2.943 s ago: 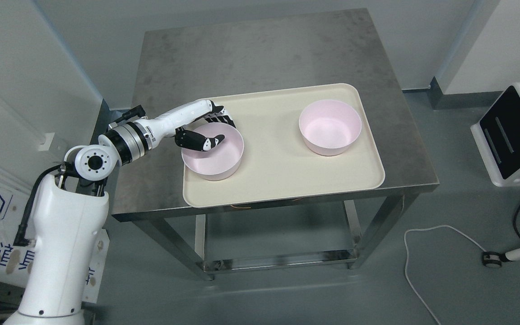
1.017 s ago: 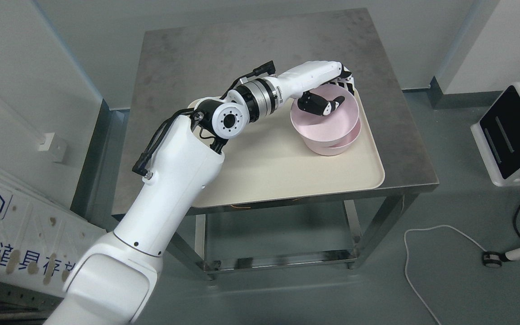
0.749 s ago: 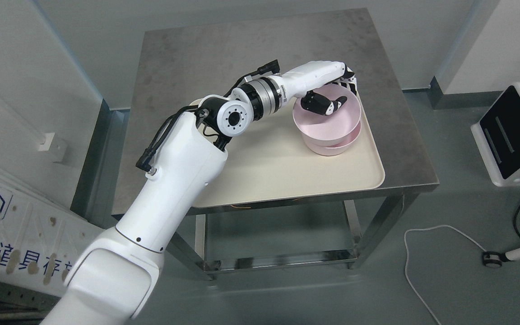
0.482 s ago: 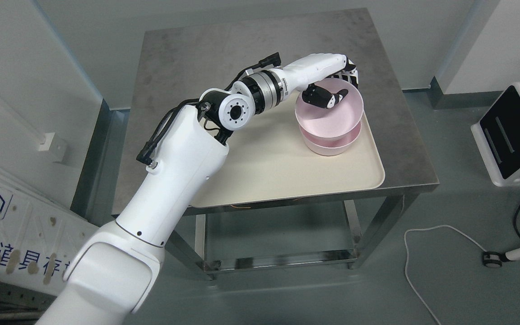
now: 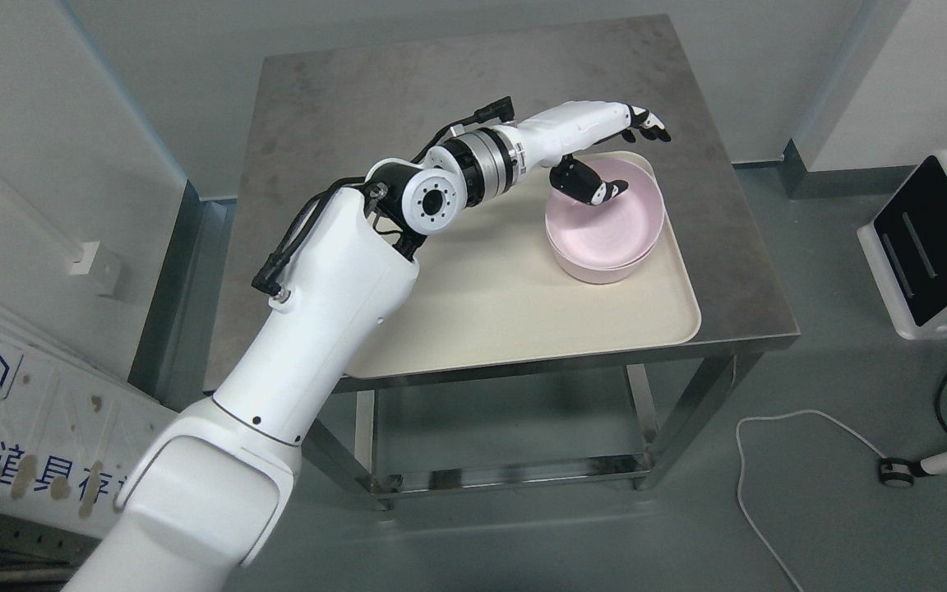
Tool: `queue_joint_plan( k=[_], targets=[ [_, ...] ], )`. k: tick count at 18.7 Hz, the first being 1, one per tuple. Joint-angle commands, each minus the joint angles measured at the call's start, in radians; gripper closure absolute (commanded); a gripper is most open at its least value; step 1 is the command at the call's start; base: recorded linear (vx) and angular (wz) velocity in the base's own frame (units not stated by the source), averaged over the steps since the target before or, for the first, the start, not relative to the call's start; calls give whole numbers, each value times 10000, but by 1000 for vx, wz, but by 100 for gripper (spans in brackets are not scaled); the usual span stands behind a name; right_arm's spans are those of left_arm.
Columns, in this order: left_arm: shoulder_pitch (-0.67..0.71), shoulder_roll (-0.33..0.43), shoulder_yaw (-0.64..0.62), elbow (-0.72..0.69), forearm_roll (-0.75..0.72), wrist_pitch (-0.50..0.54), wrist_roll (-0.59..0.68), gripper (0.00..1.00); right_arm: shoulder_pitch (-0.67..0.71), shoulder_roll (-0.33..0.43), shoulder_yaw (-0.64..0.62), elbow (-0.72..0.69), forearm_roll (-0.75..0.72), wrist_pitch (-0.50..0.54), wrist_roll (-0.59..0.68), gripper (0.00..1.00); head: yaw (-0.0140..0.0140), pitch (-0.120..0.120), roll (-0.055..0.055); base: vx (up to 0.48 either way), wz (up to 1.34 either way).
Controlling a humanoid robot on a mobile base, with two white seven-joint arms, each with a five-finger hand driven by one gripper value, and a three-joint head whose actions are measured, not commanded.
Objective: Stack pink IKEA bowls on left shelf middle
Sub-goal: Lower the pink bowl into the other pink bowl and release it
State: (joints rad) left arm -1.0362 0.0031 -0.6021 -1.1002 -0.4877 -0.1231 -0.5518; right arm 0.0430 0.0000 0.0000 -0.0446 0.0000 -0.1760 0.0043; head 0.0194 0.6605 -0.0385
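Head view: the left hand (image 5: pixel 597 144) reaches over the far edge of the two pink bowls (image 5: pixel 605 230), which sit nested one inside the other on the right part of the cream tray (image 5: pixel 490 304). The fingers (image 5: pixel 646 123) are stretched out flat above the far rim, the thumb (image 5: pixel 593 185) hangs over the inside of the top bowl, and nothing is gripped. The tray lies on the steel table (image 5: pixel 342 107). A white device with a black panel (image 5: pixel 934 247) stands on the floor well to the right, a white cable (image 5: pixel 769 427) trailing near it
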Motion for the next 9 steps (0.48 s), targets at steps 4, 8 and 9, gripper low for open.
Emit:
queue_joint_plan(
  k=[4, 8, 9],
  targets=[
    [1642, 144, 5156, -2245, 5232, -195, -232, 19, 0, -175, -107, 1, 77, -4, 3, 0, 0, 0, 0, 0, 0],
    [3869, 144, 4904, -3371, 5307, -1571, -2637, 19, 0, -175, -107, 1, 77, -4, 3, 0, 0, 0, 0, 0, 0],
    [4147, 144, 4415, -3371, 5216, -2017, -2961, 20, 0, -175, -107, 1, 77, -4, 3, 0, 0, 0, 0, 0, 0]
  ],
)
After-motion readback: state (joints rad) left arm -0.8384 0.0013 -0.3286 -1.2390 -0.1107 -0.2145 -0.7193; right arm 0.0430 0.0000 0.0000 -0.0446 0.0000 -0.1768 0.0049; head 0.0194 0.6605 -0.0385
